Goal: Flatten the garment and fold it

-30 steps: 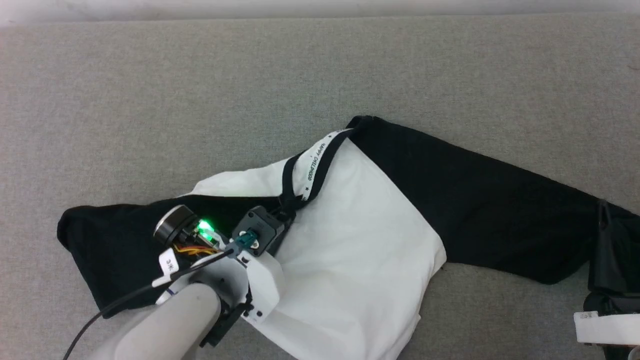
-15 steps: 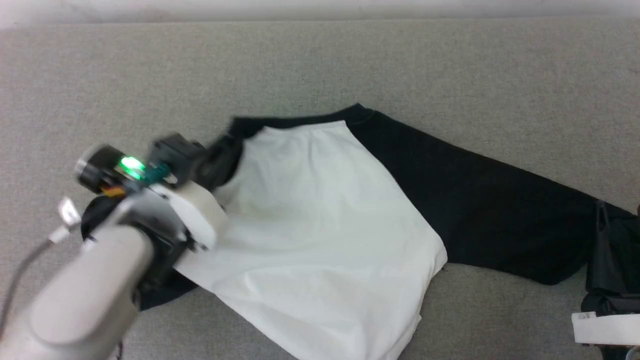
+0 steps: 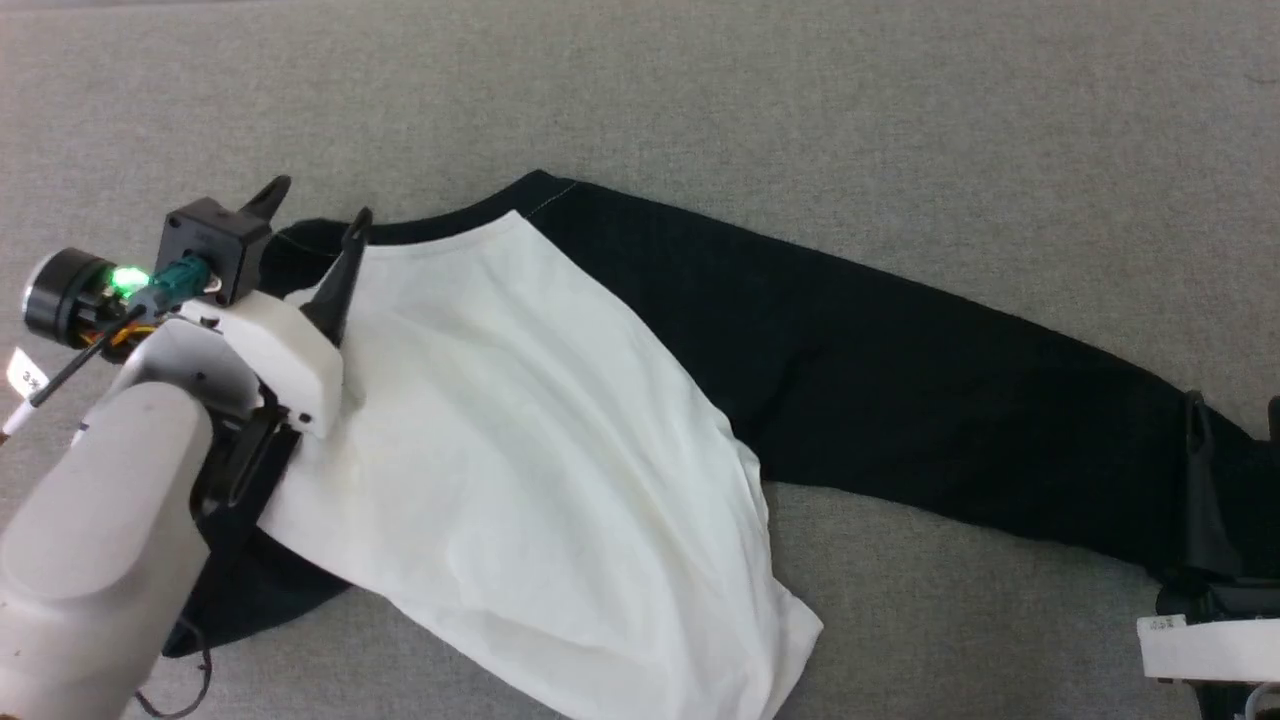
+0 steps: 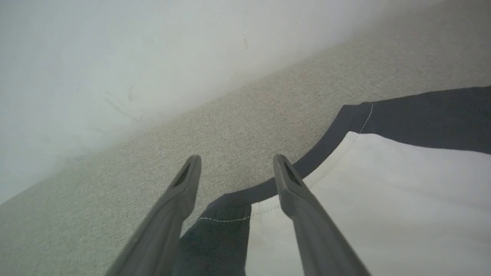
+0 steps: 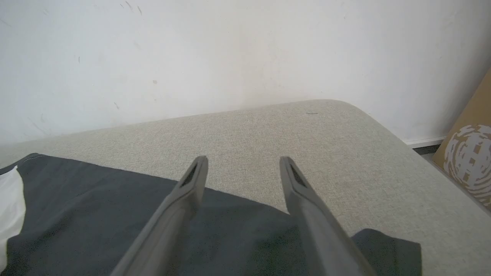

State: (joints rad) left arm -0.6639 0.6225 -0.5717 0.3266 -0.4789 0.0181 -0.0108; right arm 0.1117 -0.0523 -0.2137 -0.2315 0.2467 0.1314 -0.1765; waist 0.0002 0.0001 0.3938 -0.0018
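Observation:
The garment (image 3: 520, 450) lies on the grey cushion, white body in the middle and one black sleeve (image 3: 900, 390) stretched out to the right. Its other black sleeve (image 3: 240, 600) pokes out under my left forearm. The black neckband (image 4: 326, 153) curves along the top; the printed tape is hidden. My left gripper (image 3: 318, 202) hovers open at the collar's left end, its fingers straddling the neckband with nothing held (image 4: 236, 161). At the far end of the right sleeve (image 5: 96, 203), my right gripper (image 3: 1235, 415) stands open above the cloth (image 5: 243, 161).
The grey cushion (image 3: 700, 100) stretches far beyond the garment to a white wall (image 5: 230, 50). Its rounded right corner (image 5: 356, 111) drops off near a cardboard box (image 5: 468, 157) on the floor.
My left gripper carried the collar up and to the left, then opened and let it go. The white body now lies spread out, tape hidden. The head view has also shifted.

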